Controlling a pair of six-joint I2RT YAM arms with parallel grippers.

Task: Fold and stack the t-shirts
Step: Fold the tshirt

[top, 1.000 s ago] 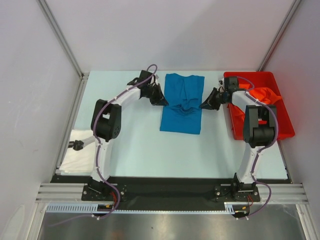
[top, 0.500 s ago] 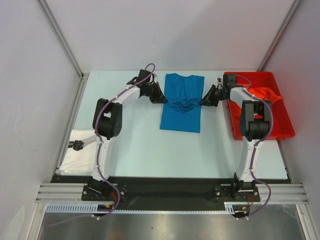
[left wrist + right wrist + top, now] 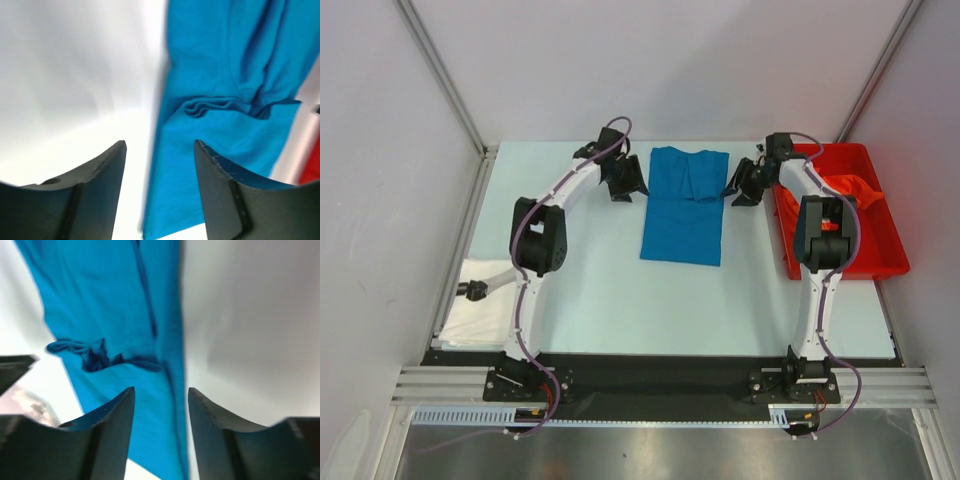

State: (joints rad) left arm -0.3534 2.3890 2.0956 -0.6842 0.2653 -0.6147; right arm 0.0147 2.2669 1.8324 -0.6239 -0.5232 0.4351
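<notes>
Left gripper (image 3: 628,186): jaws part-way apart, nothing held.
Right gripper (image 3: 738,190): jaws part-way apart, also empty.
Blue t-shirt (image 3: 685,205): lay on the table (image 3: 600,300) as a long narrow strip, with a small pucker (image 3: 220,105) across it.
Orange t-shirt (image 3: 845,187): bundled in the red bin (image 3: 880,262), not yet folded.
Risk: a jaw might pinch only the top layer, so the side folds would fall open. The pucker could be creased into the next fold. The right arm was close to the bin wall and could nudge it.
Shirt vs. grippers: it lay between them, near its far end, one long edge just beside each gripper.
</notes>
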